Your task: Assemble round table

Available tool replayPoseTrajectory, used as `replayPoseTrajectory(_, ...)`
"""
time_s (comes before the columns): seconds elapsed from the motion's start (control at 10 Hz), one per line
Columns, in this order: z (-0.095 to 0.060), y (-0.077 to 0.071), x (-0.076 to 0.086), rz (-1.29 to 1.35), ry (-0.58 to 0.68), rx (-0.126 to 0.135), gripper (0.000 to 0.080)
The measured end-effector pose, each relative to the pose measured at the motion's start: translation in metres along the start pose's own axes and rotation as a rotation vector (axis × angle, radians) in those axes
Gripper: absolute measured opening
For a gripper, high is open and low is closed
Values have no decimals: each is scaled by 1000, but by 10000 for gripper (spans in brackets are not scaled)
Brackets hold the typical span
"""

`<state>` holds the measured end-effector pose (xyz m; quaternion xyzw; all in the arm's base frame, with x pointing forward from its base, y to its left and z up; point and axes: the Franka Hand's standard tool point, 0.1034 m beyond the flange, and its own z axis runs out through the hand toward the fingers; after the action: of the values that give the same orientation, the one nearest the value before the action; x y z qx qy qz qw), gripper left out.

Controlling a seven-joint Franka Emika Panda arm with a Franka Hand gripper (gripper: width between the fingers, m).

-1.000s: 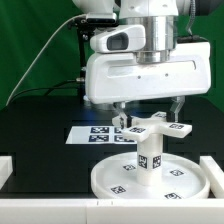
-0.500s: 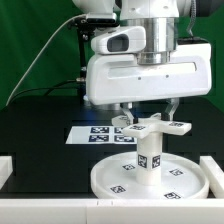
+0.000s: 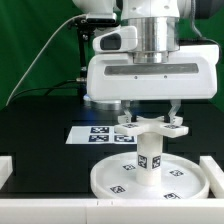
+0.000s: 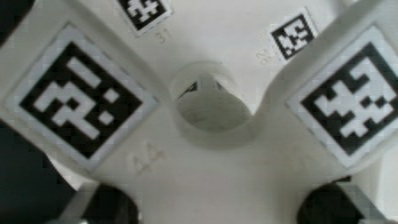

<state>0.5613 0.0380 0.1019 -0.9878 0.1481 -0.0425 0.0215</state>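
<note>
The large rimmed round disc (image 3: 105, 180) lies flat on the black table at the front. The short post (image 3: 150, 158) stands upright at its middle. The cross-shaped foot piece (image 3: 150, 127) sits on top of the post. My gripper (image 3: 150, 118) comes straight down over it, one finger on each side of the foot piece, shut on it. In the wrist view the foot piece (image 4: 210, 100) fills the picture with its tagged arms. The dark fingertips (image 4: 116, 205) flank it, and the gripper (image 4: 228, 205) closes around its body.
The marker board (image 3: 95, 133) lies on the table behind the disc. Low white rails stand at the exterior view's front left (image 3: 5, 170) and front right (image 3: 215, 165). A green backdrop and cables are behind the arm.
My gripper has turned about its vertical axis with the foot piece in it. The foot piece's arms now point evenly to both sides over the post. Disc and post have not moved.
</note>
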Motion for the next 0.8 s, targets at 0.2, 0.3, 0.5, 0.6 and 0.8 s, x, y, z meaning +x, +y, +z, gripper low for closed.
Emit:
replayPoseTrajectory(0.2,0,-1,0,326,-7,27,439)
replayPoseTrajectory(0.3,0,-1,0,418,-8,27,439)
replayPoseTrajectory(0.5,1,-1,0,622,-14,37,439)
replayPoseTrajectory(0.6,1,-1,0,691,-15,37,439)
replayPoseTrajectory(0.8,1,0,0,724,-17,39,439)
